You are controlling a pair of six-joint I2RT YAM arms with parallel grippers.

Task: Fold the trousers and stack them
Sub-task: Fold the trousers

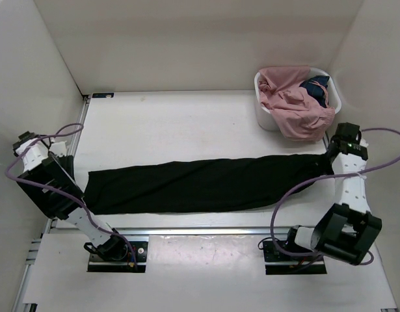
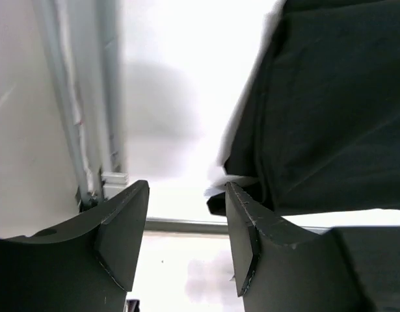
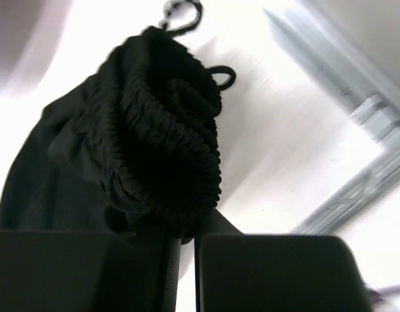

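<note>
The trousers [image 1: 200, 185] lie stretched lengthwise across the table [image 1: 180, 123]. My right gripper [image 3: 186, 239] is pinched tight on the gathered waistband [image 3: 167, 143]; my left gripper [image 2: 186, 190] stands half open, empty, just beside the cuff end [image 2: 252, 162]. I judge the first fold is starting, so the left needs a cuff grip next.

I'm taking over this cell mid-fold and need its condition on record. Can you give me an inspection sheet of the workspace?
Surface: white table, no stains seen.
Job's things: black trousers stretched out flat, left to right.
Clutter: white basket, far right, holding pink and dark clothes.
Grippers: left pincer open, empty, beside the leg ends; right pincer shut on the waistband.
Cables: purple cables loop along both arms.
Surroundings: white walls on three sides.
</note>
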